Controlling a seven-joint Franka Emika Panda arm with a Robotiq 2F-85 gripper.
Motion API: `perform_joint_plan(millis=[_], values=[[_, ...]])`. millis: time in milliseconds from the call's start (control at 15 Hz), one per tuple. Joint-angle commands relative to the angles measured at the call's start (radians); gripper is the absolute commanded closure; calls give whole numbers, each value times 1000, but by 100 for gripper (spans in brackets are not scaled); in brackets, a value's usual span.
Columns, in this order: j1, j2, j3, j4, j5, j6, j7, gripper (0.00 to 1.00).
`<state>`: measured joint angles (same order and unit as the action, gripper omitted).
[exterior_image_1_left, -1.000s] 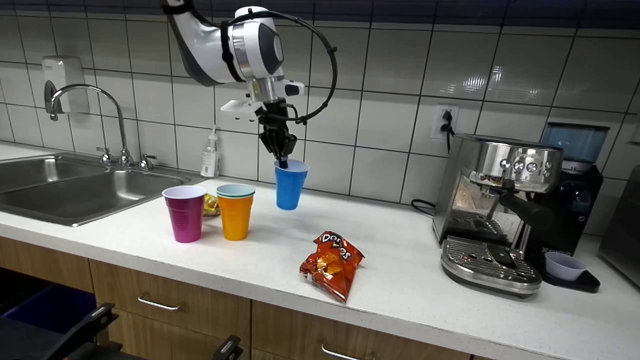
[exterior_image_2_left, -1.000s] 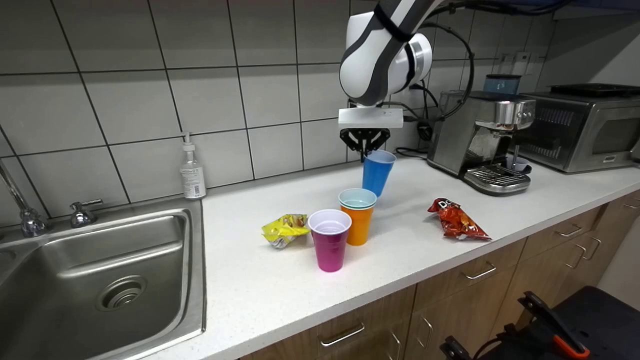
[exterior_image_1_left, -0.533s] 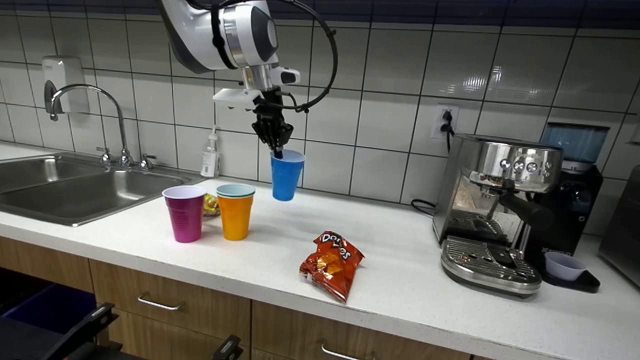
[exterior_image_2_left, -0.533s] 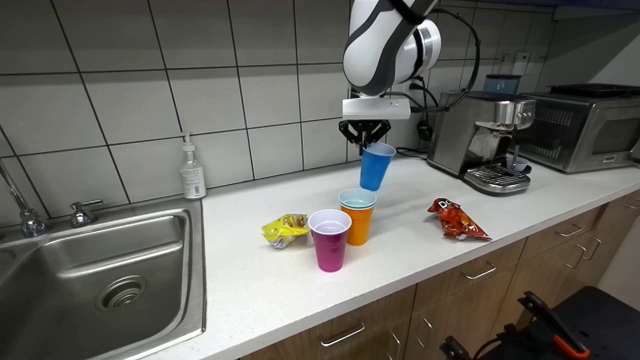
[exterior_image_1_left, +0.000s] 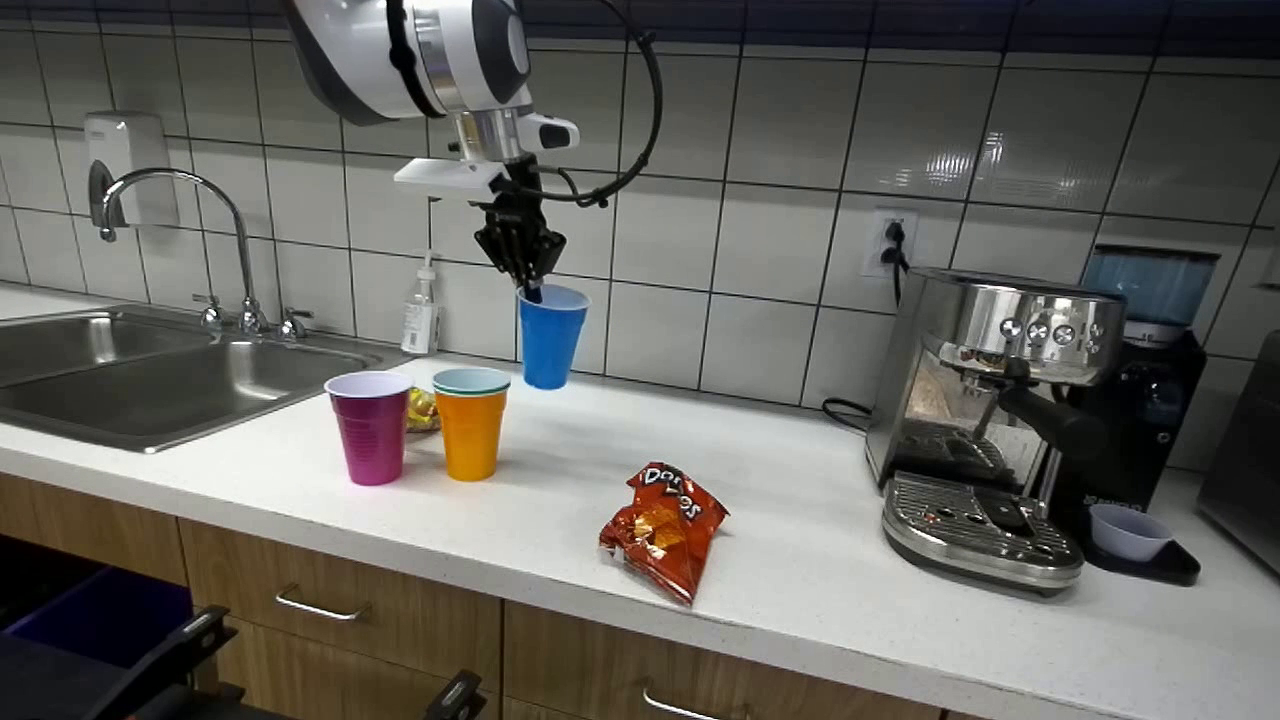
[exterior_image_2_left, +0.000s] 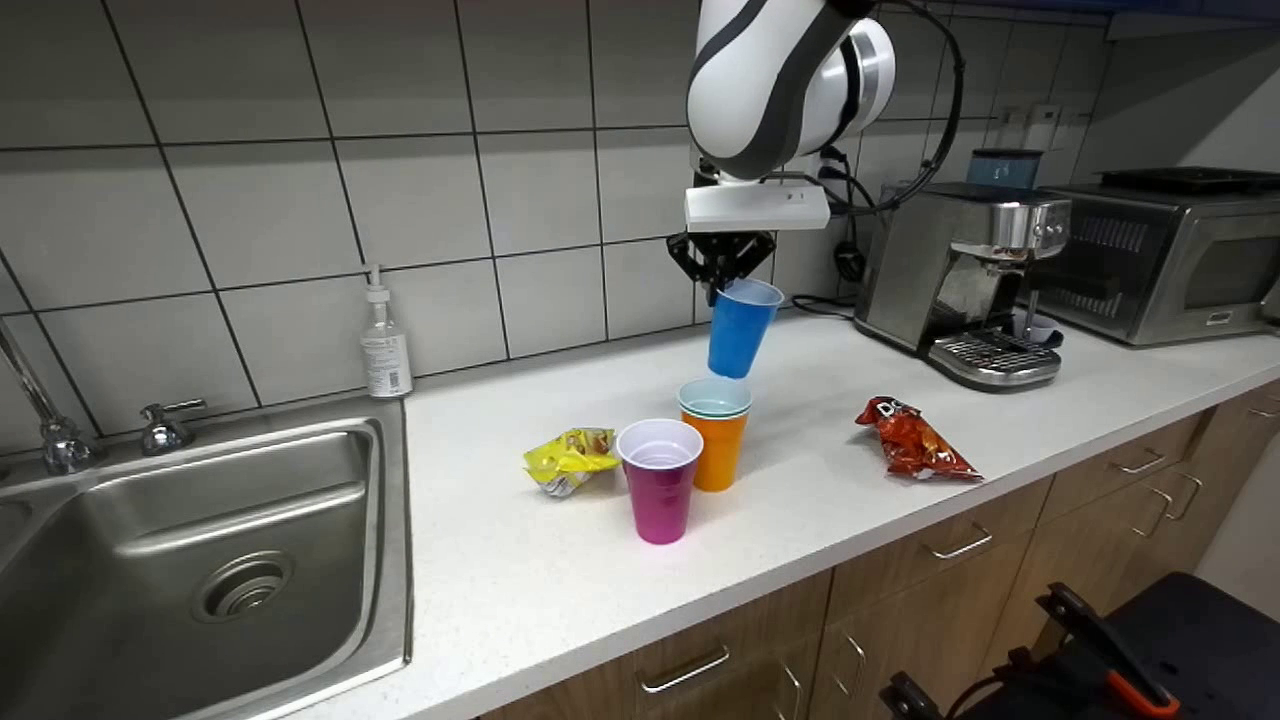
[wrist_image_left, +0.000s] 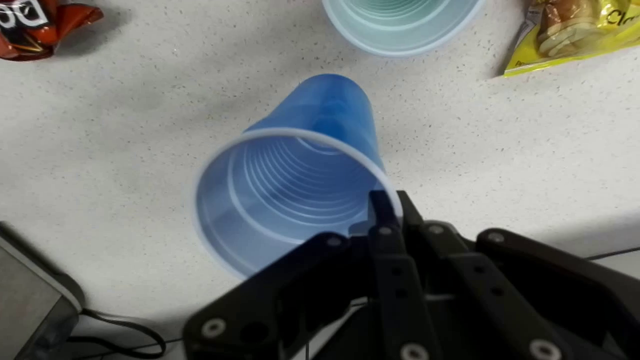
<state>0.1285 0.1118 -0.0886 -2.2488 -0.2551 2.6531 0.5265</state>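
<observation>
My gripper (exterior_image_1_left: 533, 293) is shut on the rim wall of a blue cup (exterior_image_1_left: 550, 345), one finger inside and one outside, as the wrist view (wrist_image_left: 392, 205) shows. The blue cup (exterior_image_2_left: 740, 335) is held mouth up, slightly tilted, above the counter. An orange cup (exterior_image_1_left: 470, 440) with a teal cup (exterior_image_2_left: 715, 397) nested in it stands near it; the teal rim also shows in the wrist view (wrist_image_left: 400, 40). A magenta cup (exterior_image_2_left: 661, 500) stands beside the orange one. A yellow snack bag (exterior_image_2_left: 570, 460) lies by these cups. A red Doritos bag (exterior_image_1_left: 668, 530) lies near the front edge.
A metal sink (exterior_image_2_left: 385, 560) with a faucet is at one end of the white counter (exterior_image_1_left: 800, 560). A soap bottle (exterior_image_2_left: 385, 350) stands by the tiled wall. An espresso machine (exterior_image_1_left: 990, 400), a grinder (exterior_image_1_left: 1150, 380) and a microwave oven (exterior_image_2_left: 1190, 260) stand at the other end.
My gripper has risen with the blue cup and carried it sideways toward the orange and magenta cups. The other cups and both bags have not moved.
</observation>
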Motion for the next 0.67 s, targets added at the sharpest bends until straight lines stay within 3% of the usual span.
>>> perform_joint_plan(millis=[0,600], values=[[-27,-69,32,-63,29,32,-69,99],[-37,-146,66,-131,78,76,-166,99]])
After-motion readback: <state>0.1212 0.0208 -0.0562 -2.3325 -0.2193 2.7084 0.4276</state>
